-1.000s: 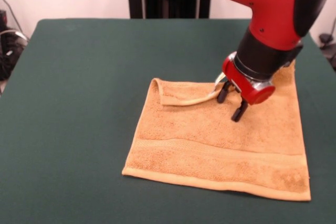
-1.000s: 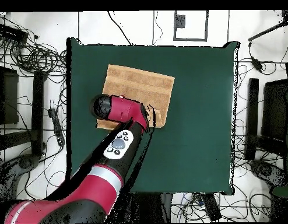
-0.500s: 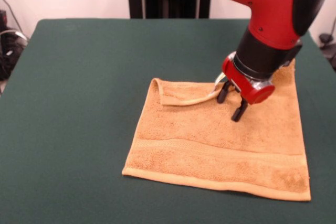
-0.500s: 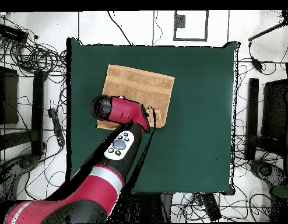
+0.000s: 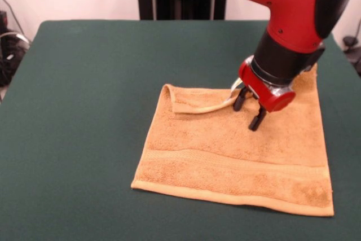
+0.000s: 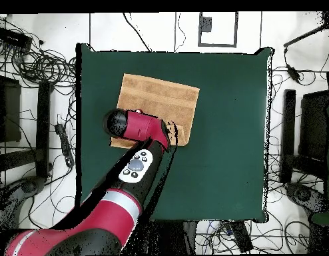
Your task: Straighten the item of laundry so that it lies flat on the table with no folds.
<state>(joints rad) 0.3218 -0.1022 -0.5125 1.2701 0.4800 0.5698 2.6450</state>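
Observation:
The golden-orange item of laundry [image 5: 225, 150] lies on the dark green table [image 5: 84, 83], mostly spread out, with its woven band toward the near edge. Its far left corner [image 5: 183, 100] is folded over onto the cloth in a narrow strip. My gripper [image 5: 249, 110] hangs open just above the towel at the right end of that folded strip, with one black finger [image 5: 239, 101] beside the strip's edge and nothing held. In the overhead view the towel [image 6: 160, 97] lies left of the table's [image 6: 227, 133] centre, and my red wrist [image 6: 144, 127] covers its lower part and the gripper.
Green cloth stretches wide on every side of the towel, most of it to the left in the front view. Tangled cables [image 6: 47, 67] and dark stands [image 6: 300, 133] surround the table on the floor.

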